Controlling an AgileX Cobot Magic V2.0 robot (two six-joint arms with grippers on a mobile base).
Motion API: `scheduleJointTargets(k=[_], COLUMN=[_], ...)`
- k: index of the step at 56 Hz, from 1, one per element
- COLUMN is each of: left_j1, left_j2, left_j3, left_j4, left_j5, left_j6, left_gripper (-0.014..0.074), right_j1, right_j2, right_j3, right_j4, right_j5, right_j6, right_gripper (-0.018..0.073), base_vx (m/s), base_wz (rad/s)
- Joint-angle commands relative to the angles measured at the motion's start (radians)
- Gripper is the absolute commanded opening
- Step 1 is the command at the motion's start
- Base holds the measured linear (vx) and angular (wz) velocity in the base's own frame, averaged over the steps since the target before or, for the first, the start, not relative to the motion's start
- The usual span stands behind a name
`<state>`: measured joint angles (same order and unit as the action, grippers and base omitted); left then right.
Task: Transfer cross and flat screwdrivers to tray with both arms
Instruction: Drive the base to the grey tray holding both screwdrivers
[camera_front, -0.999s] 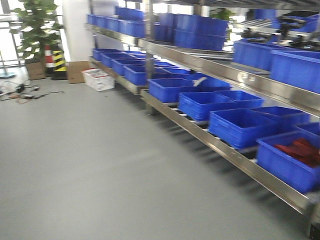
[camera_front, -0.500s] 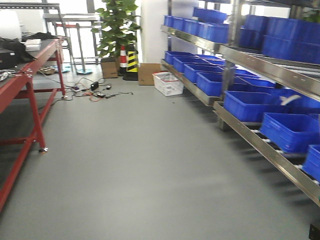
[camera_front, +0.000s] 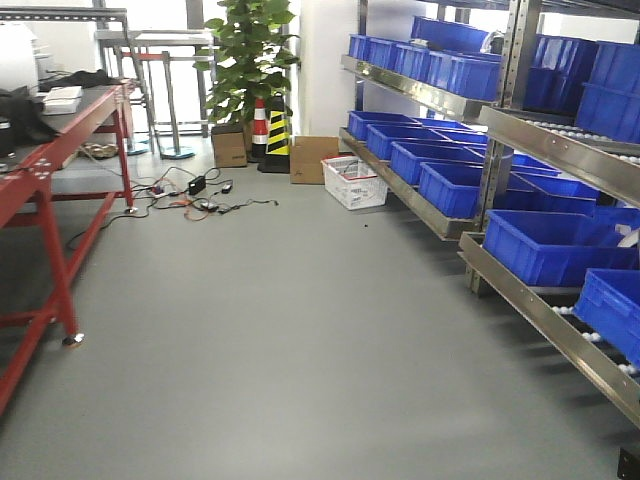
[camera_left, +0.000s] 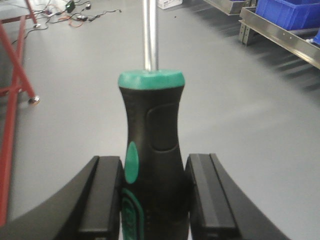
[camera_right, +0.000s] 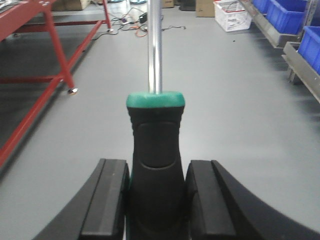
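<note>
My left gripper (camera_left: 154, 197) is shut on a screwdriver (camera_left: 152, 145) with a black and green handle; its steel shaft (camera_left: 150, 35) points forward and runs off the top of the left wrist view, tip hidden. My right gripper (camera_right: 156, 200) is shut on a second screwdriver (camera_right: 155, 150) with the same black handle and green collar; its shaft (camera_right: 155, 45) also leaves the top of the right wrist view. I cannot tell which is cross and which is flat. No tray shows in any view. Neither gripper shows in the front view.
A grey floor aisle (camera_front: 280, 330) lies ahead. A red workbench (camera_front: 40, 180) stands on the left. Steel racks with blue bins (camera_front: 540, 245) line the right. At the far end are a white basket (camera_front: 355, 182), cardboard boxes (camera_front: 312, 158), a potted plant (camera_front: 250, 60) and cables (camera_front: 195, 200).
The front view has swung left: the blue bin racks slid to the right side, and the red workbench and open aisle came into view.
</note>
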<state>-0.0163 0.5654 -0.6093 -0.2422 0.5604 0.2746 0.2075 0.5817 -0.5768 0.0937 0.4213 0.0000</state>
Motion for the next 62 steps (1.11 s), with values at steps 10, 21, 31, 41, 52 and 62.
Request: scheduleJointTargets(k=[10,21,31,41,52,62], left_j1=[-0.005,-0.005,-0.005,-0.005,-0.005,-0.005], left_j2=[-0.002,-0.002,-0.002,-0.002,-0.002,-0.002], left_j3=[-0.029,-0.029,-0.029,-0.029,-0.029,-0.029], left_j4=[-0.018,-0.018,-0.018,-0.018,-0.018,-0.018], left_j5=[-0.092,-0.092,-0.092,-0.092,-0.092,-0.092], left_j6=[-0.009,-0.009,-0.009,-0.009,-0.009,-0.009], left_gripper=[0.0003,0.0003,0.0003,0.0003,0.0003,0.0003], right_j1=[0.000,0.000,0.000,0.000,0.000,0.000], right_j2=[-0.002,-0.002,-0.002,-0.002,-0.002,-0.002], right_j3=[-0.030,-0.030,-0.030,-0.030,-0.030,-0.030], right_j4=[-0.005,-0.005,-0.005,-0.005,-0.005,-0.005], right_j5=[-0.091,-0.091,-0.091,-0.091,-0.091,-0.091], right_j6=[-0.007,-0.007,-0.007,-0.007,-0.007,-0.007], right_gripper=[-0.0008,-0.0008,-0.0008,-0.0008,-0.0008,-0.0008], base_vx=[0.67,0.65,0.64,0.63,0.58,0.54], base_wz=[-0.20,-0.24,-0.27,-0.36,-0.59,-0.79])
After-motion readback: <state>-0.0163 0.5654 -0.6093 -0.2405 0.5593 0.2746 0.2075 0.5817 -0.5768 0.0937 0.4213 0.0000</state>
